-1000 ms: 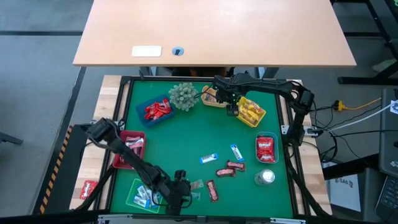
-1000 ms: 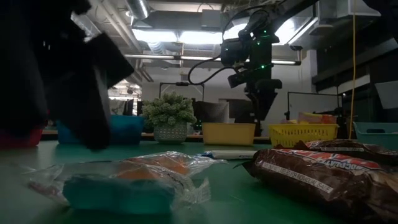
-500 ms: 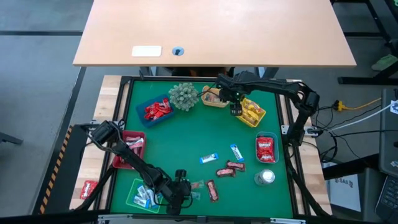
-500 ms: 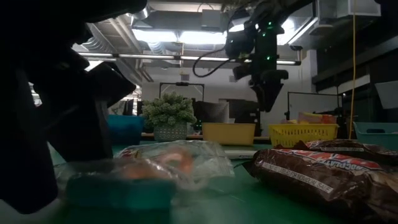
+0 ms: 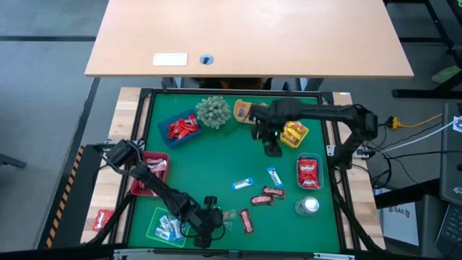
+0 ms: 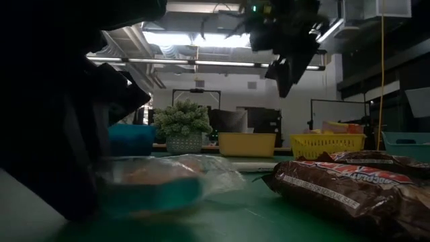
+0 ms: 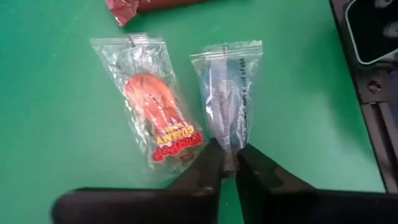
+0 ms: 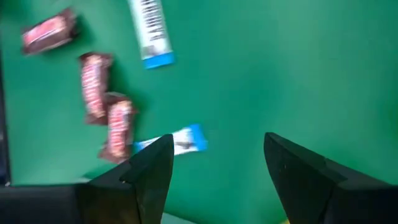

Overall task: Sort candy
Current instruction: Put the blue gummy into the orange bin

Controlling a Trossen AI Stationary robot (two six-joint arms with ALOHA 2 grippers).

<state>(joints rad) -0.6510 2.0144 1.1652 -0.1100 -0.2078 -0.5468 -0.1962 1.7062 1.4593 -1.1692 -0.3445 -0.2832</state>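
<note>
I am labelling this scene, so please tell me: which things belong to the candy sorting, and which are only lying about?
Belonging to the job:
- blue-white candy, pinched by the left claw
- orange gummy packet
- brown candy bars
- right claw, open

Lying about:
- plant ball
- white card

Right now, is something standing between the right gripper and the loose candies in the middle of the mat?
Nothing visible does. The right gripper hangs open over bare green mat, and the candies lie beyond it uncovered.
</note>
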